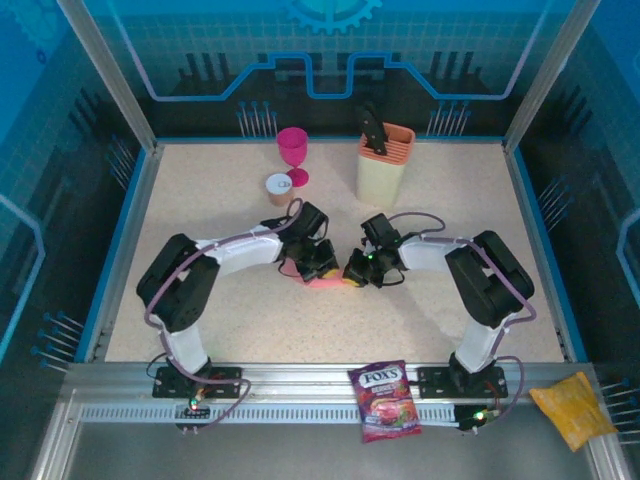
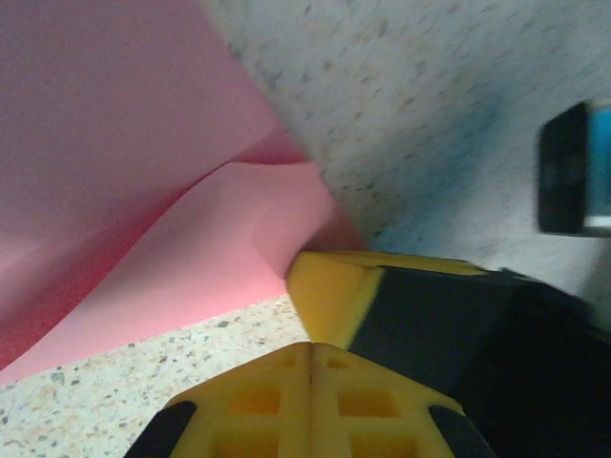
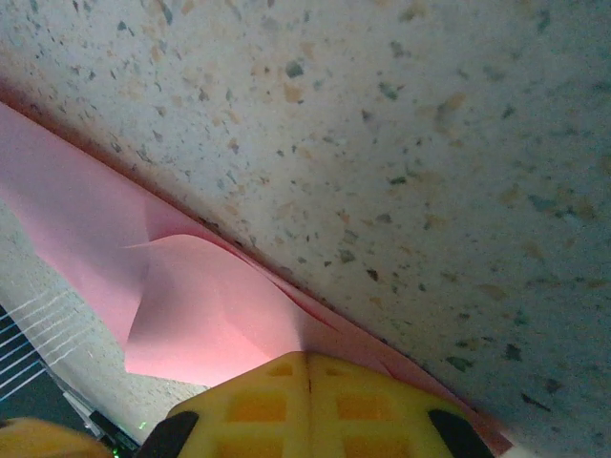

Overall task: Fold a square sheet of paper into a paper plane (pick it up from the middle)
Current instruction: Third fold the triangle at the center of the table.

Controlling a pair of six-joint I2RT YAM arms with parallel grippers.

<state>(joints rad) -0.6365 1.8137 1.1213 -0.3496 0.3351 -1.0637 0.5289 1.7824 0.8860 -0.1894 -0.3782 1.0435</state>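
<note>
Right, table [image 1: 200, 200] centre: pink sheet [image 1: 326, 283] sits between both wrists, creased, layers overlapping, one flap lifting. Folding underway by my read; no dart shape yet, nose and wings left. Left gripper [image 2: 310, 355] fully closed, empty, tips just short of sheet. Right gripper [image 3: 307, 365] closed too, tips at sheet edge; pinching or merely pressing, cannot tell.
</note>
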